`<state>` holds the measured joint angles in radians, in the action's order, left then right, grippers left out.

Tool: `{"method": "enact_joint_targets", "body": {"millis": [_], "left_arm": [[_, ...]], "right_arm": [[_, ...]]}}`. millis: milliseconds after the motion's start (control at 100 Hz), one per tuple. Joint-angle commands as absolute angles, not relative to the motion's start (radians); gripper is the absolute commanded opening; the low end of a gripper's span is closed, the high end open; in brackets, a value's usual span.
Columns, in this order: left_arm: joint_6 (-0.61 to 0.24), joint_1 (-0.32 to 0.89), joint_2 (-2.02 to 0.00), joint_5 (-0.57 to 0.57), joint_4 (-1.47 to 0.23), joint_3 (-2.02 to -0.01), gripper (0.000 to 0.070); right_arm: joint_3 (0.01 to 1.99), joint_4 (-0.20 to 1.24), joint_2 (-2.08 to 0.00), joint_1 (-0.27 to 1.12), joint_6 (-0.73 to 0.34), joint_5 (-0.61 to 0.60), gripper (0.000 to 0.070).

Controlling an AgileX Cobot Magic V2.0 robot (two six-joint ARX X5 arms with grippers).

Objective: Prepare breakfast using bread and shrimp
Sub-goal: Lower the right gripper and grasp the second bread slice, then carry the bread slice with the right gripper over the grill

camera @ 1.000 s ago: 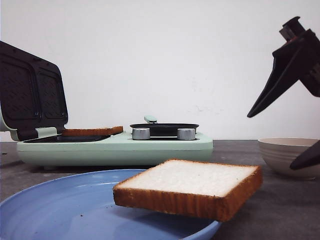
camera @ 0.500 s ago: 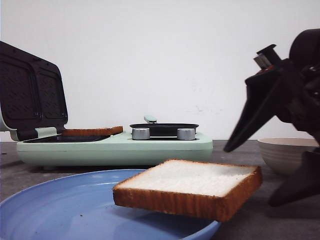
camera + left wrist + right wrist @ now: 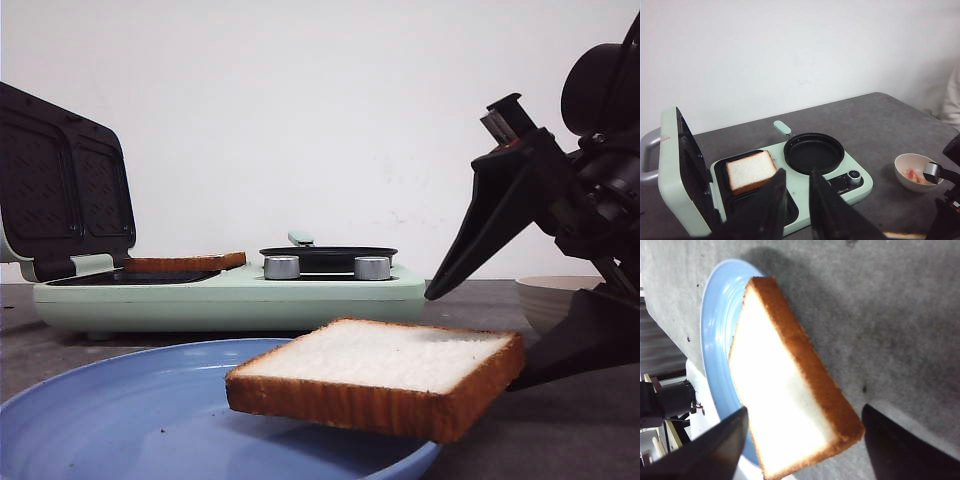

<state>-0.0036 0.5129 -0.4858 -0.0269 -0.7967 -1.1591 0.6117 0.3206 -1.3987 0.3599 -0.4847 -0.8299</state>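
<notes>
- The right gripper has swung in and down from the upper right over the last second; it now hangs just beside the overhanging corner of the near bread slice, where before it was high and well clear.
- Its jaws stand wide apart with nothing between them. In the right wrist view the two fingers sit either side of the slice's near end, apart from the crust as far as I can tell.
- That slice lies on the blue plate, with one end sticking out past the rim over the bench.
- I'd judge it light, soft and easily crushed: the white crumb will dent under a hard squeeze, and held by one end it may sag.
- The golden crust edges look the firmest part, so the overhanging end, pinched top and bottom or across the crusts, seems the sensible hold, closing gently.
- The left gripper hangs above the mint-green sandwich maker, its jaws a little apart and empty.
- The second slice already lies in the maker's open square tray, beside the round black pan.
- The shrimp shows as pinkish pieces in the pale bowl, well apart on the right.
</notes>
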Motion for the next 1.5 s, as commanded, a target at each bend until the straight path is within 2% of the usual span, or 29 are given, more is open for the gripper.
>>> {"method": "enact_joint_targets", "body": {"millis": [0, 50, 90, 130, 180, 450, 580, 730, 1050, 1320, 1490], "left_arm": [[-0.012, 0.518, -0.490, -0.026, -0.785, -1.173, 0.0000], [-0.012, 0.518, -0.490, -0.026, -0.785, -1.173, 0.0000], [-0.012, 0.519, -0.490, -0.026, -0.785, -1.173, 0.0000], [-0.012, 0.518, -0.490, -0.026, -0.785, -1.173, 0.0000], [-0.012, 0.518, -0.490, -0.026, -0.785, -1.173, 0.0000], [-0.012, 0.518, -0.490, -0.026, -0.787, -1.173, 0.0000], [-0.012, 0.518, -0.490, -0.026, -0.786, -1.173, 0.0000], [-0.012, 0.519, -0.490, -0.026, -0.785, -1.173, 0.0000], [-0.003, 0.518, -0.490, -0.026, -0.786, -1.173, 0.0000], [-0.005, 0.518, -0.490, -0.026, -0.797, -1.173, 0.0000], [-0.005, 0.518, -0.490, -0.026, -0.795, -1.173, 0.0000]], "right_arm": [[0.621, 0.315, -1.414, 0.371, -0.492, -0.830, 0.0363], [0.621, 0.315, -1.414, 0.376, -0.491, -0.831, 0.0328], [0.621, 0.314, -1.414, 0.379, -0.490, -0.829, 0.0272], [0.621, 0.311, -1.414, 0.382, -0.489, -0.826, 0.0167], [0.621, 0.307, -1.414, 0.382, -0.488, -0.818, 0.0000], [0.682, 0.297, -1.347, 0.382, -0.505, -0.818, 0.0000], [0.820, 0.355, -1.319, 0.382, -0.516, -0.824, 0.0000], [1.032, 0.463, -1.367, 0.392, -0.474, -0.845, 0.0000], [1.551, 0.772, -1.732, 0.413, -0.278, -0.830, 0.0000], [1.998, 0.882, -2.064, 0.466, -0.253, -0.847, 0.0000], [2.196, 0.894, -2.218, 0.507, -0.268, -0.898, 0.0000]]}}
